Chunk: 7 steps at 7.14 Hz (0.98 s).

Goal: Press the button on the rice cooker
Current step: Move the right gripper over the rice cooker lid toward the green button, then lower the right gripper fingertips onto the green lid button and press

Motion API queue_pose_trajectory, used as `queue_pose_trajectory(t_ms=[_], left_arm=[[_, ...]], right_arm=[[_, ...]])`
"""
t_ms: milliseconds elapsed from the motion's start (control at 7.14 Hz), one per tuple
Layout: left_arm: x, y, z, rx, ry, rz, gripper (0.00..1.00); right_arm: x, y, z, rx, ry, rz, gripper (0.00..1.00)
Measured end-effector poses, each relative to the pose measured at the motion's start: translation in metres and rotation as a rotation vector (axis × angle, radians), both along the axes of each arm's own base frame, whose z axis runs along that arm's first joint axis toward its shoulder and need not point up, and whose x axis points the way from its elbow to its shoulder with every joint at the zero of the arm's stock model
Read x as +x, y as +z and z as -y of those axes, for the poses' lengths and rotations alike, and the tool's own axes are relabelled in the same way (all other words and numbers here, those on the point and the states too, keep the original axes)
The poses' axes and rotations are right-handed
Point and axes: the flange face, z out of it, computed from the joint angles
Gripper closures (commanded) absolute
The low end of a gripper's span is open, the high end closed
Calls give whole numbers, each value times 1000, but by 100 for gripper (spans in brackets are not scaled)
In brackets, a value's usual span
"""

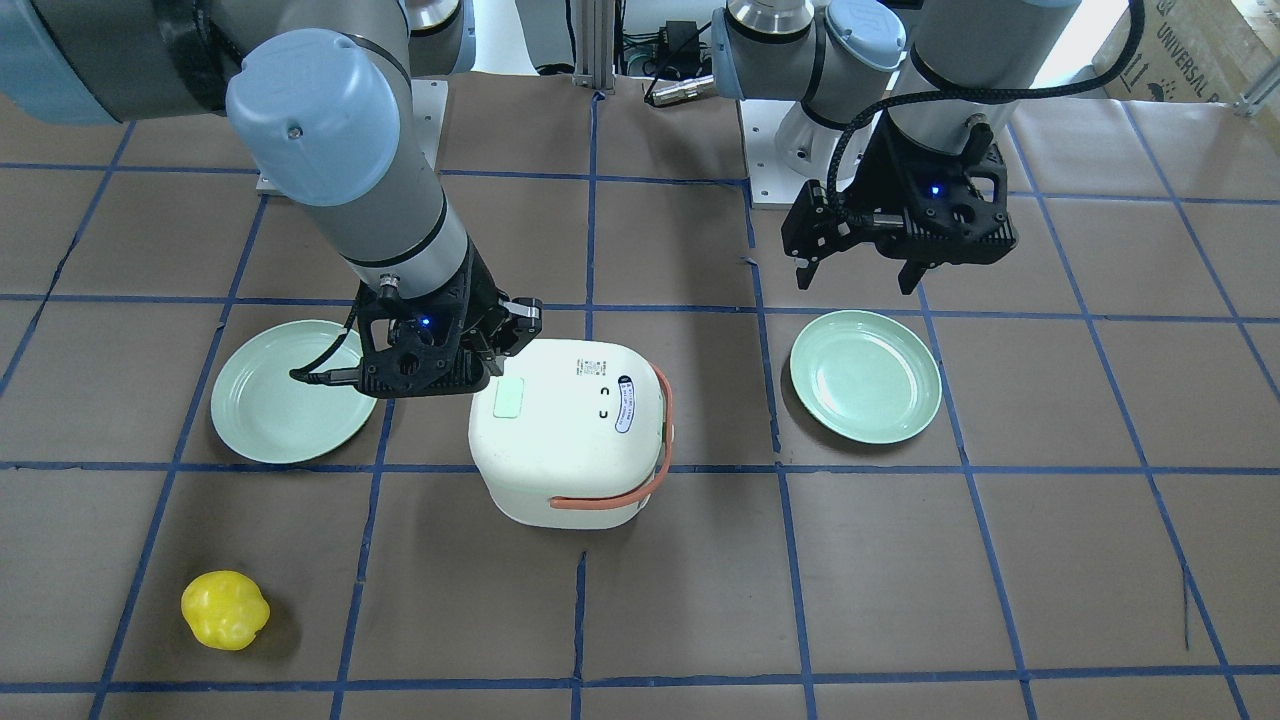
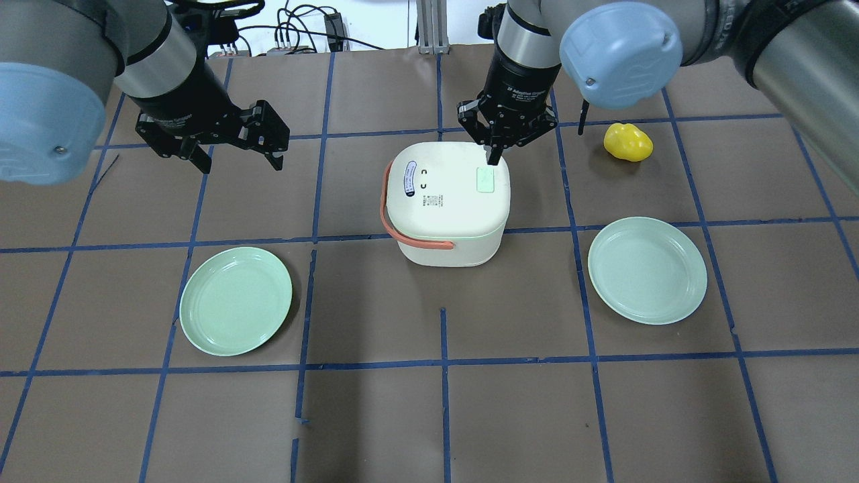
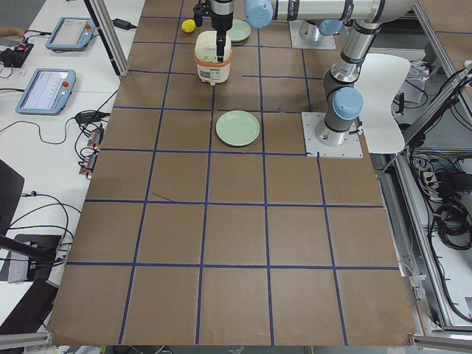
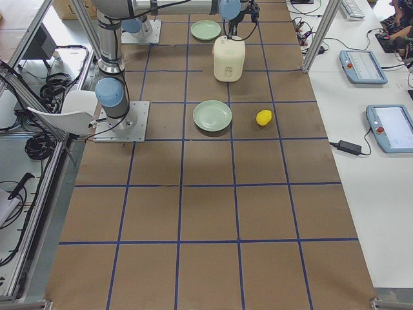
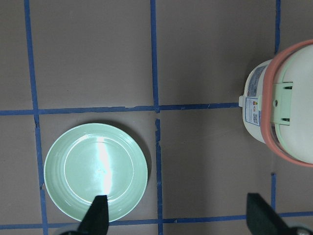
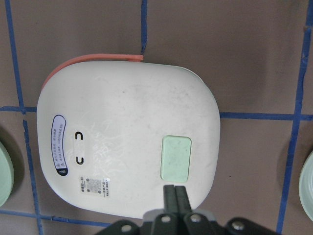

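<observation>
A robotics lab: a brown worktop (image 3: pixel 236 243) gridded in blue tape (image 2: pixel 444 402), teach pendants (image 4: pixel 363 66) on the side benches (image 4: pixel 393 213), cables (image 3: pixel 446 214) trailing beside it.

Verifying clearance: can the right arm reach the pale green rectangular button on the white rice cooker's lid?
Probably yes: the shut right pincer sits beside the pale green rectangular button, nothing between them; the orange handle lies on the far side.

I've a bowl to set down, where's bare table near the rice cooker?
Bare: robot-side of the rice cooker, between the left plate and right plate. Crowded: its far edge, where the shut right gripper hangs by the button.
</observation>
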Motion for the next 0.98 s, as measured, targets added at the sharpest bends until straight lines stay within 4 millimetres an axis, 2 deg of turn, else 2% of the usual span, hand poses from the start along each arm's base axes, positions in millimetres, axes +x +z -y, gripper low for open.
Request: queue_pose_trajectory(t_ms=[420, 980], left_arm=[[0, 0, 0, 0, 0, 0, 0], [0, 0, 0, 0, 0, 0, 0]], right_arm=[[0, -20, 5, 22, -13, -17, 92], [2, -29, 14, 4, -29, -12, 92]])
